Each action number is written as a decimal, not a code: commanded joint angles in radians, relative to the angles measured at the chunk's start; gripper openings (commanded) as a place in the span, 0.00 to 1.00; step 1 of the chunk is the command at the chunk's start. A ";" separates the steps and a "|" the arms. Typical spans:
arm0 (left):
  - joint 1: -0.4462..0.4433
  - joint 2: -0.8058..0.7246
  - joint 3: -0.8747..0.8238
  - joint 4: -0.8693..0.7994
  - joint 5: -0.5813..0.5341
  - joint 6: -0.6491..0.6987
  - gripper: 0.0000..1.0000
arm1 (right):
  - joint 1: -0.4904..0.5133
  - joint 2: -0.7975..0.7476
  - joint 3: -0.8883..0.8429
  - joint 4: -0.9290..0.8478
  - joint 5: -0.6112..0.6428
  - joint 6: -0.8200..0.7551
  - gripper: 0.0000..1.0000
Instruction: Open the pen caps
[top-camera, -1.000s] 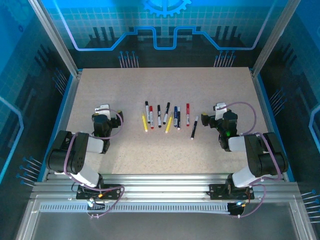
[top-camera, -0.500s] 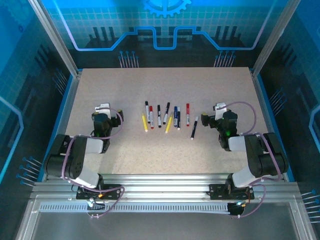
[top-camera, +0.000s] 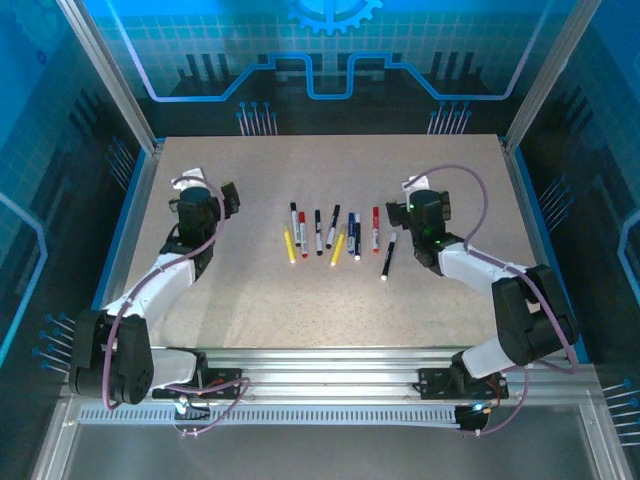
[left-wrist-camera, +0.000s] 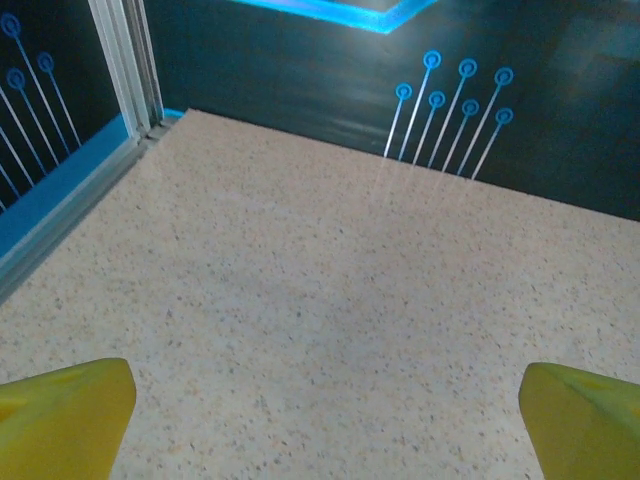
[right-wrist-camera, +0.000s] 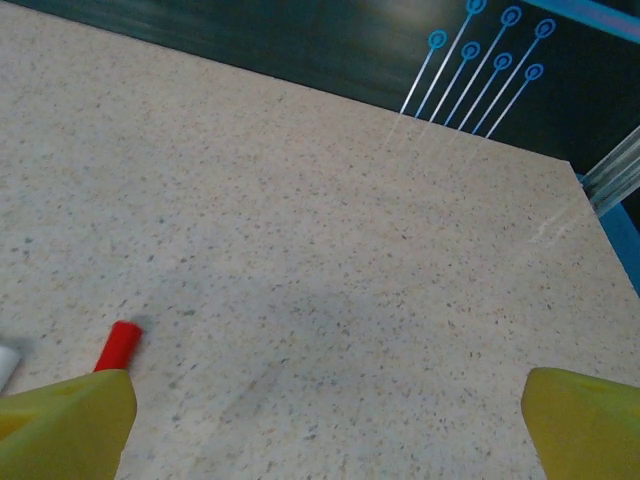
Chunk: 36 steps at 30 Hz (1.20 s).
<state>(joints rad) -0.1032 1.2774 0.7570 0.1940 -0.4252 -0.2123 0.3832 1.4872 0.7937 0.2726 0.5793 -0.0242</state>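
Ok so the row of pens (top-camera: 333, 235) is my reference here. As far as I can tell all the pen caps (top-camera: 375, 214) are on their barrels in that row, so nothing's opened yet.

The right gripper (right-wrist-camera: 320, 420) hangs just off the right end of the row with its claw spread wide and holding nothing. In its wrist view a red cap (right-wrist-camera: 118, 345) pokes out right beside its left fingertip. The left gripper (left-wrist-camera: 320, 425) is well off to the left of the row, claw also wide and empty, looking at bare table (top-camera: 250, 160).

My take on doing this step well:
- This looks like a two-arm job. One claw pins the barrel, the other takes the cap and pulls straight along the pen, no twisting sideways.
- Most pens in the row lie really close together, so wide fingers could knock the neighbours. I'd start with the black pen (top-camera: 387, 258) at the right end of the row, since it sits a bit apart.
- Come down with the fingers across the pen, not along it.
- The left arm needs to swing toward the row first.
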 joint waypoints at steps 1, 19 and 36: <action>-0.039 0.026 0.063 -0.237 0.021 -0.063 0.99 | 0.085 0.027 0.115 -0.243 0.165 0.083 1.00; -0.130 0.049 0.218 -0.389 0.198 -0.162 0.99 | 0.247 -0.045 0.273 -0.462 -0.175 0.414 0.99; -0.179 0.400 0.402 -0.481 0.301 -0.244 0.79 | 0.278 0.072 0.283 -0.520 -0.266 0.555 0.58</action>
<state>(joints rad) -0.2562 1.6276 1.1027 -0.2344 -0.1429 -0.4339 0.6437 1.5505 1.0733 -0.2401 0.3321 0.4915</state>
